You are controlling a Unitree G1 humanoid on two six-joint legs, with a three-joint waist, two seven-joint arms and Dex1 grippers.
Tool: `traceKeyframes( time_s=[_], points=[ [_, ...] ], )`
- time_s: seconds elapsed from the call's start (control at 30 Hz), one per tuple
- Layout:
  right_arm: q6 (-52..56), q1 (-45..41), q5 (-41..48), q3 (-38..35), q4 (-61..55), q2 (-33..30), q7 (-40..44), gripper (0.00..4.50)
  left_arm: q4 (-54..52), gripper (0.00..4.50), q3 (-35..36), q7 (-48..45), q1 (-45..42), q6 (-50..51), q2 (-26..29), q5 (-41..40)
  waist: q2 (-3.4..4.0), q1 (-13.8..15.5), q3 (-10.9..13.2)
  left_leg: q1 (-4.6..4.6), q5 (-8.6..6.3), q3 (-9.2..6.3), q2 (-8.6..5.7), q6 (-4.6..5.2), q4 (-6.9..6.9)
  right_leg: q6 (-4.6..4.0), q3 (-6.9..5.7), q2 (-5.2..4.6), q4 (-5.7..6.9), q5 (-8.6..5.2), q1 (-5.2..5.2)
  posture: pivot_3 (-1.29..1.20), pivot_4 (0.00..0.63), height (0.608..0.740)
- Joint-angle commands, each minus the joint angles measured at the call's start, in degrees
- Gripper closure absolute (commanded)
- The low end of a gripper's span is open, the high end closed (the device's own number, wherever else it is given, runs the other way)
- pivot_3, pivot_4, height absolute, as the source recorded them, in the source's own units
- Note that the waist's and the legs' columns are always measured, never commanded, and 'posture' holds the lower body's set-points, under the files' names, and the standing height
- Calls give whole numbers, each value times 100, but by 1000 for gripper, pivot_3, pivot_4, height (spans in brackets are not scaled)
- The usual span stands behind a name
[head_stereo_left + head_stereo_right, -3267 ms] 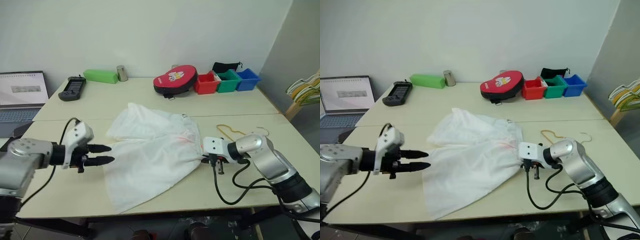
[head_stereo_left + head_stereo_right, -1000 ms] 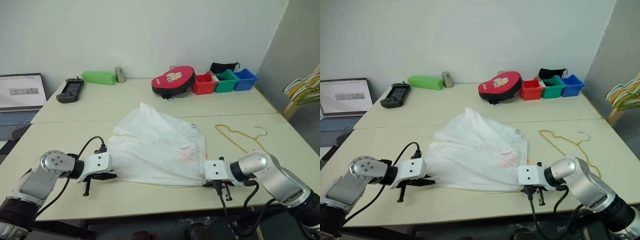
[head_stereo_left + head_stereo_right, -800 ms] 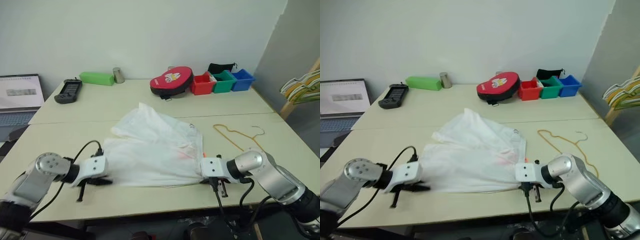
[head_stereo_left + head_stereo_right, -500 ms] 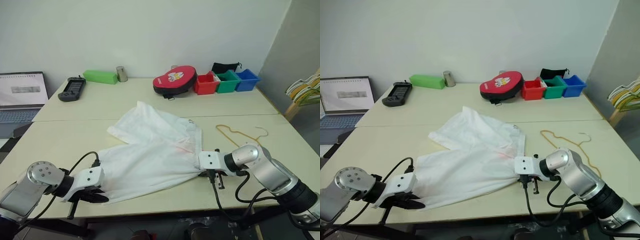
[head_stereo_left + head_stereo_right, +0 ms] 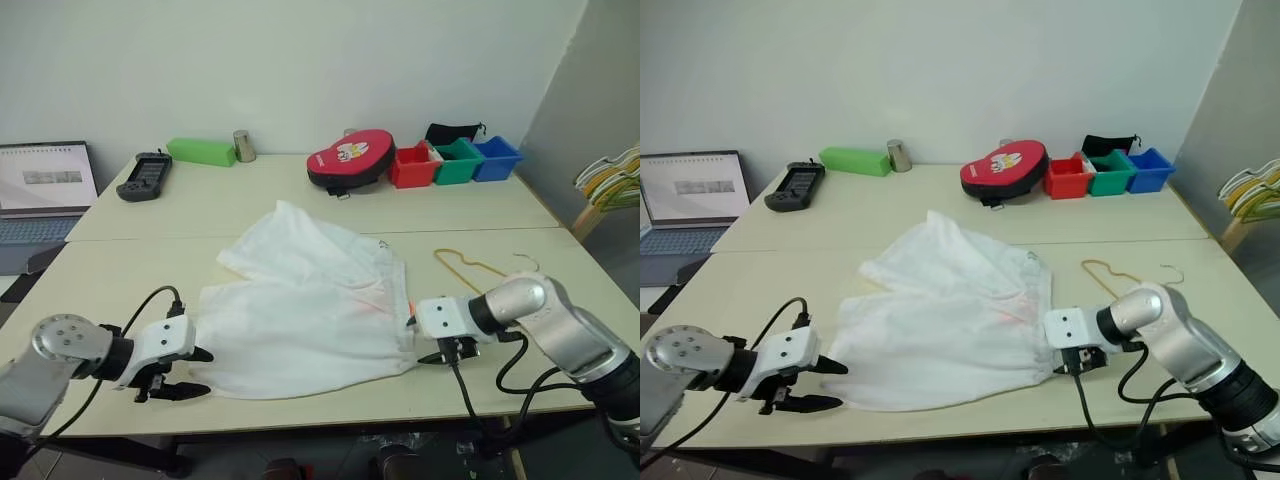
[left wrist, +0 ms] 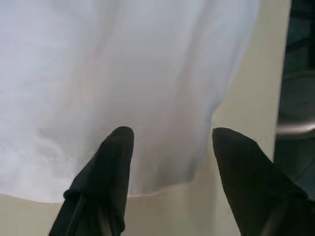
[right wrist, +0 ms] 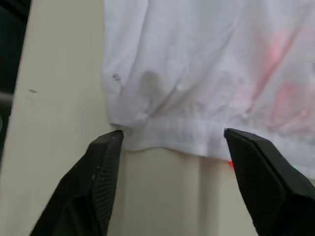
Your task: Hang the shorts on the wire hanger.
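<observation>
The white shorts (image 5: 310, 305) lie spread flat in the middle of the near table, a pinkish-red mark close to their right edge. The yellow wire hanger (image 5: 466, 266) lies flat on the table to their right, beyond my right arm. My left gripper (image 5: 197, 372) is open just off the shorts' left hem, which shows in the left wrist view as white cloth (image 6: 123, 73) beyond my open left gripper (image 6: 172, 132). My right gripper (image 5: 425, 342) is open at the right edge of the shorts (image 7: 197, 73), nothing between its fingers (image 7: 106, 162).
A laptop stands left of the table. The far table holds a black handheld device (image 5: 145, 176), a green box (image 5: 200, 152), a metal cup (image 5: 243, 146), a red round case (image 5: 350, 158) and red, green and blue bins (image 5: 455, 160). Striped hangers (image 5: 610, 178) hang at the far right.
Both grippers have opened and let go of the shorts' edges. The shorts have dropped and now lie flat. Both hands have drawn slightly away from the cloth.
</observation>
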Motion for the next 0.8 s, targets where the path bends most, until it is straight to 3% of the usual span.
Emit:
traceKeyframes(
  time_s=[0.03, 0.23, 0.43, 0.7, 0.8],
  points=[
    [27, 106, 161, -197, -542, 57, -92, 564, -812, 1130, 665, -13, 428, 317, 121, -356, 0, 7, 7, 0, 0, 0, 0, 0, -2, -3, 0, -1, 0, -2, -1, 33, 55, 740],
    [-99, 369, -84, 2, -646, 148, -221, 564, -1145, 1130, 517, 310, 875, 230, -91, -18, -1, 29, 33, 0, -2, -3, 0, -2, -4, -12, -3, -1, 2, -7, 0, 35, 54, 740],
    [-342, 504, -351, 118, -332, 221, -411, 564, -367, 1130, -227, 1424, 609, -863, -711, 1345, -10, 66, 39, 10, -1, 2, -6, -2, 1, -22, 3, -3, 0, -9, 7, 34, 53, 740],
    [-527, 598, -503, 274, -97, 272, -406, 564, -14, 1130, -423, 1439, 539, -1075, -846, 1375, 30, 148, 21, 28, -1, 7, -4, -1, 1, -44, 5, -3, 3, -19, 2, 30, 38, 740],
    [-447, 610, -397, 318, -89, 287, -227, 1053, 9, 1561, -450, 1414, 457, -1098, -878, 1330, 53, 149, 6, 29, -1, 10, -6, -1, 2, -45, 8, -3, 3, -19, 5, 30, 38, 740]
  ],
)
